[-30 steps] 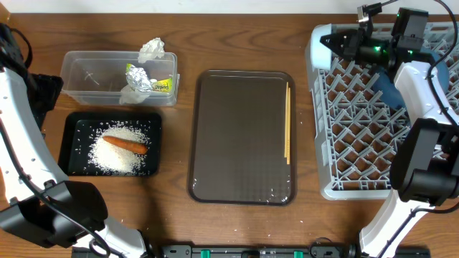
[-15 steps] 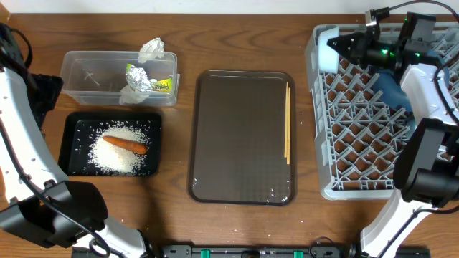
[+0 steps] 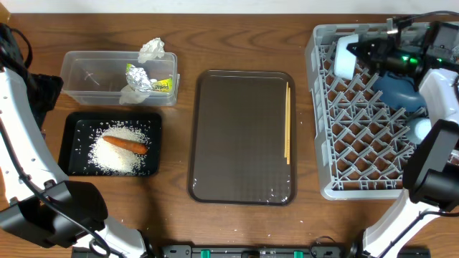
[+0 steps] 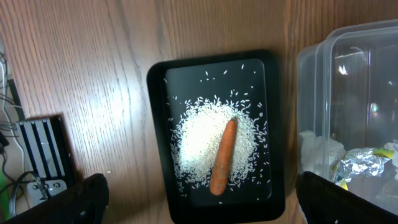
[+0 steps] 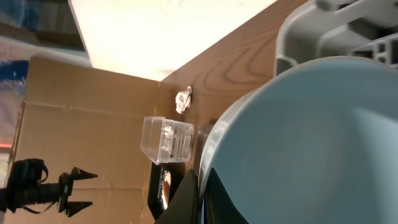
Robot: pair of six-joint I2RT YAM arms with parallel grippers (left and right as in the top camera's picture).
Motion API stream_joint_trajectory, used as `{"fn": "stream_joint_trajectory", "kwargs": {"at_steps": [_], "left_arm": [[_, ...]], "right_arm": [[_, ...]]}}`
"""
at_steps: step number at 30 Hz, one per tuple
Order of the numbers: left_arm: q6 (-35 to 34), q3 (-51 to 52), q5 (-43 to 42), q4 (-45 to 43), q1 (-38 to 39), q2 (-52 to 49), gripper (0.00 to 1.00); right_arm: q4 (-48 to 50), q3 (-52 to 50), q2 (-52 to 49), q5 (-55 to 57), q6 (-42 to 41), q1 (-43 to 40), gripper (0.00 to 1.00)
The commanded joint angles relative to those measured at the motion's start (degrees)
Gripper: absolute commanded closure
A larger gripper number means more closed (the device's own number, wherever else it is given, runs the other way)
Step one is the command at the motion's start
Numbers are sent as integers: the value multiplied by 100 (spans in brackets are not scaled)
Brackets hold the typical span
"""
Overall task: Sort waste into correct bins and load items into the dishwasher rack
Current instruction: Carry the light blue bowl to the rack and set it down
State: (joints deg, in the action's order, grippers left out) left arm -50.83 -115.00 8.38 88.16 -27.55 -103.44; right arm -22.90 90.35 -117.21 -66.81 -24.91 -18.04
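No text, number or brand that you can read in any view.

Closest thing to it: the foil wrapper [image 3: 140,77] in the clear tub [image 3: 75,72]. From overhead you see a green-yellow printed patch on its right end, but the lettering is too small and blurred to make out. The left wrist view catches only crinkled silver and a sliver of yellow at the frame edge [image 4: 367,163], with nothing legible. In the right wrist view the tub is far off and tiny, so the print cannot be seen.
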Motion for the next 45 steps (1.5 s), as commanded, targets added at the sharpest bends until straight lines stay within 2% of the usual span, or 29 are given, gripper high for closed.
{"fn": "stream_joint_trajectory", "kwargs": {"at_steps": [1, 8, 15, 21, 26, 31, 37, 45], "left_arm": [[-31, -37, 114, 28, -17, 4, 2], [-33, -37, 114, 26, -17, 4, 2], [-31, -37, 114, 28, -17, 4, 2], [-31, -37, 114, 28, -17, 4, 2], [-33, -37, 114, 28, -17, 4, 2], [-31, -37, 114, 28, -17, 4, 2], [-31, -37, 114, 28, -17, 4, 2], [-31, -37, 114, 28, -17, 4, 2]], "right_arm": [[-184, -55, -15, 579, 151, -151, 98], [-1019, -52, -15, 1725, 535, -221, 93], [-1353, -50, 142, 1731, 564, -343, 99], [-1893, -50, 501, 1781, 643, -330, 98], [-2658, -50, 796, 2317, 874, -317, 96], [-3362, -50, 1021, 2940, 940, -315, 87], [-3816, -50, 1414, 2999, 1130, -245, 75], [-4048, -50, 2450, 3359, 1292, 188, 67]]}}
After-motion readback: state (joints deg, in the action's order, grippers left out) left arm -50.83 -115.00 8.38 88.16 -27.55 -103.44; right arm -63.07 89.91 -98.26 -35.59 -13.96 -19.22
